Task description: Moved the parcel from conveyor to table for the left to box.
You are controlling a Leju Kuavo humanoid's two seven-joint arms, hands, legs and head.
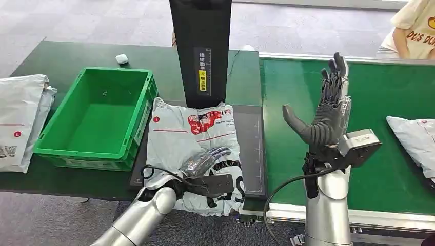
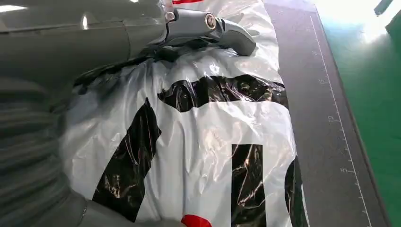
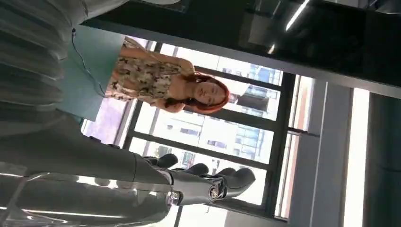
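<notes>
One parcel (image 1: 195, 148) lies on the dark table mat (image 1: 254, 154) beside the green crate (image 1: 97, 118), so the transfer looks done; boxing remains. Left hand (image 1: 205, 161) rests on it, grip unclear. Right hand (image 1: 325, 110) is raised, fingers spread, empty.

black post (image 1: 200, 51) behind parcel (image 1: 195, 138), green bin (image 1: 97, 118) beside

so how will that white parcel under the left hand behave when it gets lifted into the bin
The white parcel looks like a wrinkled plastic mailer, so it will probably sag. Its glossy film may slip under the left hand. It lies flat, so it likely won't roll.
</notes>
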